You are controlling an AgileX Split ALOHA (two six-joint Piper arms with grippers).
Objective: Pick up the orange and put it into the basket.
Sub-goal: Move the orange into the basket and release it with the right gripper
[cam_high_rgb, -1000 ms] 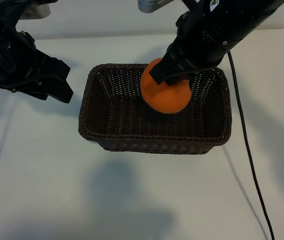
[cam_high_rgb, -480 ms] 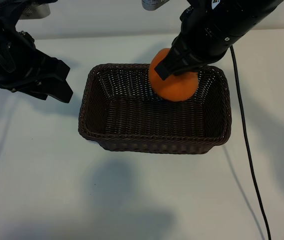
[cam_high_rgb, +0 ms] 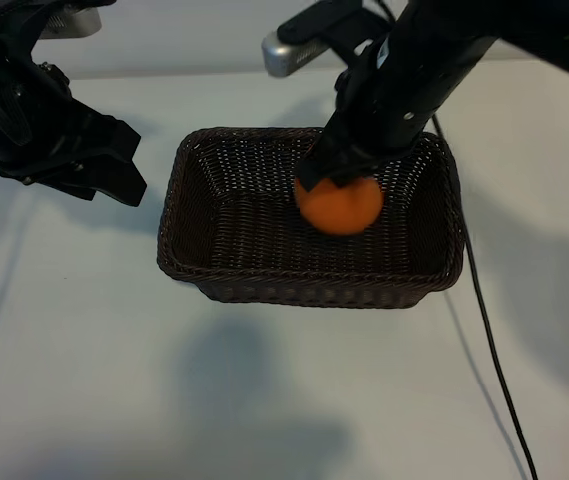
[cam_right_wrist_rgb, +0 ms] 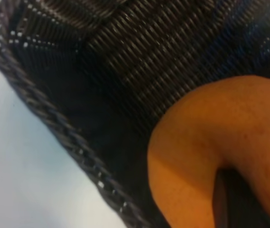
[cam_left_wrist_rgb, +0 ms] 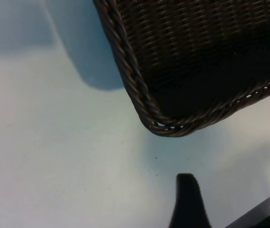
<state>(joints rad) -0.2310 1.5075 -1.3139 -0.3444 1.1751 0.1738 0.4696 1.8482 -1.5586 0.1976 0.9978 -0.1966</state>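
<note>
1. Right now the orange (cam_high_rgb: 339,206) is being lowered into the basket (cam_high_rgb: 192,268), toward its right half, clamped from above in the right gripper (cam_high_rgb: 336,186), whose jaws are pinched narrow into the fruit.
2. It sits directly under those jaws, so little more than letting go probably remains; whether it touches the woven floor I cannot tell.
3. Nothing else is visible in the basket.
4. Off to the left, the left gripper (cam_high_rgb: 114,165) idles over the counter (cam_high_rgb: 84,330), jaws wide, holding nothing.
</note>
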